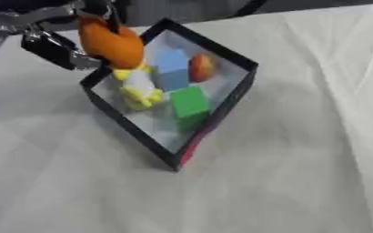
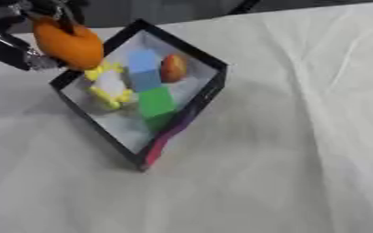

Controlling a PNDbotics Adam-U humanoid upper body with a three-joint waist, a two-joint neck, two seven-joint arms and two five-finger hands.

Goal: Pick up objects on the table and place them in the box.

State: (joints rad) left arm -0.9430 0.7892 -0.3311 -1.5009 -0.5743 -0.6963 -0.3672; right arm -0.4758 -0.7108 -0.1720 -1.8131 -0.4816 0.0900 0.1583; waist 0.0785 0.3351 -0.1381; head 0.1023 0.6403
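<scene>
A black-walled box (image 1: 221, 107) lies on the white cloth, turned like a diamond. Inside it are a blue block (image 1: 172, 68), a green block (image 1: 190, 103), a red and orange round piece (image 1: 202, 67) and a yellow and white toy (image 1: 140, 89). My left hand (image 1: 54, 45) comes in from the upper left and is shut on an orange object (image 1: 112, 42), which hangs over the box's upper left wall. The right hand shows in neither view.
White cloth (image 1: 301, 150) with soft folds covers the table all around the box. A dark strip runs along the far edge at the top.
</scene>
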